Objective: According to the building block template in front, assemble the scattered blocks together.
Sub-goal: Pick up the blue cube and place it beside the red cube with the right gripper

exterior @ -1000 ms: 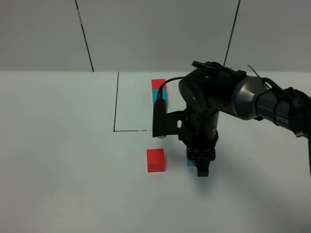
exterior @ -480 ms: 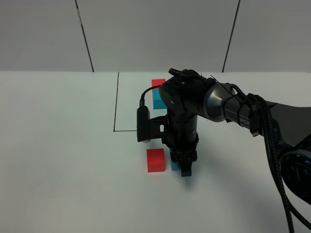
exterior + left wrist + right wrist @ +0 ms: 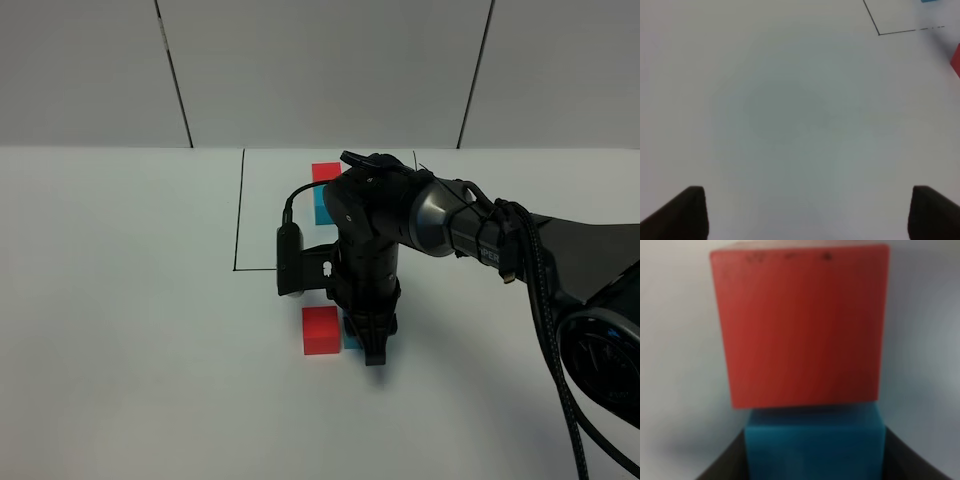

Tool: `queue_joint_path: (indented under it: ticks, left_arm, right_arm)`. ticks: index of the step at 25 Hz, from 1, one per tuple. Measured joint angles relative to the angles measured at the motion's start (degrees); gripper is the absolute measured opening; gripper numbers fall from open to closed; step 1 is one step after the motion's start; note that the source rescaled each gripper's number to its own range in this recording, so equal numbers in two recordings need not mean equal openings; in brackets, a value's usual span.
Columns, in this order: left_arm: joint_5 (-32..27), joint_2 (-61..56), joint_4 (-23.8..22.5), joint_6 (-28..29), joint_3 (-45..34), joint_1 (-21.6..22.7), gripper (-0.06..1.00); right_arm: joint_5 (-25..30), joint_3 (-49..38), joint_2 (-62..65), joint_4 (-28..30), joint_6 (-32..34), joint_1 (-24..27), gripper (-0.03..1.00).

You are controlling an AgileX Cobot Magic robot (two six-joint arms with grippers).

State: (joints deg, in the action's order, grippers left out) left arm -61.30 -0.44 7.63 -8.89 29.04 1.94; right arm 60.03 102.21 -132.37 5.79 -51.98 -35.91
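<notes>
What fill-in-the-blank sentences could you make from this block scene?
The right arm's jaws grip the cyan cube; the left arm's jaws hold ___.
The cyan cube is just short of the red cube, which lies ___ the drawn outline.
In the high view, the right ___ partly hides the template.
Missing words: nothing; outside; arm.

table [image 3: 120,350] white | black outline [image 3: 239,215] (thin) | wall [image 3: 320,70] grey, panelled
</notes>
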Motion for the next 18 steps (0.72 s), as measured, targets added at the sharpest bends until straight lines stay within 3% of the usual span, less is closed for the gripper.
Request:
queue_joint_path:
  ticks: [18]
  left_arm:
    - [0.00,0.00,0.00,0.00,0.00,0.00,0.89]
  right_arm:
    - [0.71,0.00,-0.06,-1.69,-0.30,0.00,0.00]
